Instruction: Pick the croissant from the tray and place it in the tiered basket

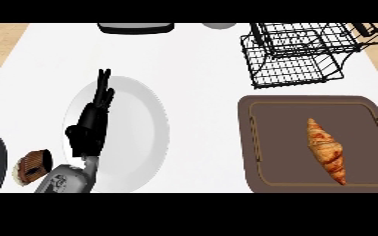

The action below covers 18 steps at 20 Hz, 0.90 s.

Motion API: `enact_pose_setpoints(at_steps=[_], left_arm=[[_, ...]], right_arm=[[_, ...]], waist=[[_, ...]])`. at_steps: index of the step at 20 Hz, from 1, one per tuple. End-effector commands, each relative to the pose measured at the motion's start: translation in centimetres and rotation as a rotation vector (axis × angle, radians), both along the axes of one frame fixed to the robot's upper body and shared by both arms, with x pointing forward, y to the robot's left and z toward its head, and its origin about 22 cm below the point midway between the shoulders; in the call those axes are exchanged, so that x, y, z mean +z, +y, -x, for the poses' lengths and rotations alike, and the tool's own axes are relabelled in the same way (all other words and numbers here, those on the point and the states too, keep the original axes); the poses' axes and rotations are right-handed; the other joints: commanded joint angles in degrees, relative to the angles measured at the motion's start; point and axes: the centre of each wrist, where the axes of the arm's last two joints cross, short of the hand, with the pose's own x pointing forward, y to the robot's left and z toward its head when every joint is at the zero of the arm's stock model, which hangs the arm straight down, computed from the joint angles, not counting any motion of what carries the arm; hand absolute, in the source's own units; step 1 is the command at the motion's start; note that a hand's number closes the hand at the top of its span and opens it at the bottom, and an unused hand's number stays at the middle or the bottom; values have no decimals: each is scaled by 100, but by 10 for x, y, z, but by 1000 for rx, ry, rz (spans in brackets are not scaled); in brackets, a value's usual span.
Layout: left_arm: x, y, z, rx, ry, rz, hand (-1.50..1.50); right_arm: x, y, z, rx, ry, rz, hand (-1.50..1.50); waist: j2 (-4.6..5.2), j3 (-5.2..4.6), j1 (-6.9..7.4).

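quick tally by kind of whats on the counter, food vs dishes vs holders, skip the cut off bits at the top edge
Food: 2 – croissant, chocolate muffin
Plates: 1 – white plate
Trays: 1 – brown tray
Baskets: 1 – black wire tiered basket
Total: 5
The left hand hangs open over the plate; the right hand is out of view.

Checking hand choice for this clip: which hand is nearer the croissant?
Can't tell from this view. The left hand hangs open over the white plate, well across the counter from the croissant on the brown tray. The right hand is not in view, so its distance cannot be judged.
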Motion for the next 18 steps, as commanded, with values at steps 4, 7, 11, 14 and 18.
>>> enact_pose_setpoints(at_steps=[4, 7, 11, 14, 18], left_arm=[[-5, 0, 3, 2, 8, -3, 0], [3, -20, -3, -19, -10, 10, 0], [2, 0, -6, 12, -14, 7, 0], [8, -8, -7, -16, -15, -6, 0], [30, -8, -1, 15, -16, 7, 0]], right_arm=[[96, 77, 37, 185, -273, 577, -150], [82, 108, 46, 210, -340, 717, -150], [58, 139, 67, 233, -393, 826, -150], [28, 158, 72, 239, -389, 867, -150], [18, 156, 74, 227, -375, 895, -150]], waist=[[-29, -5, 16], [27, 14, 47], [16, -5, -17], [31, -10, 64], [26, -10, 95]])
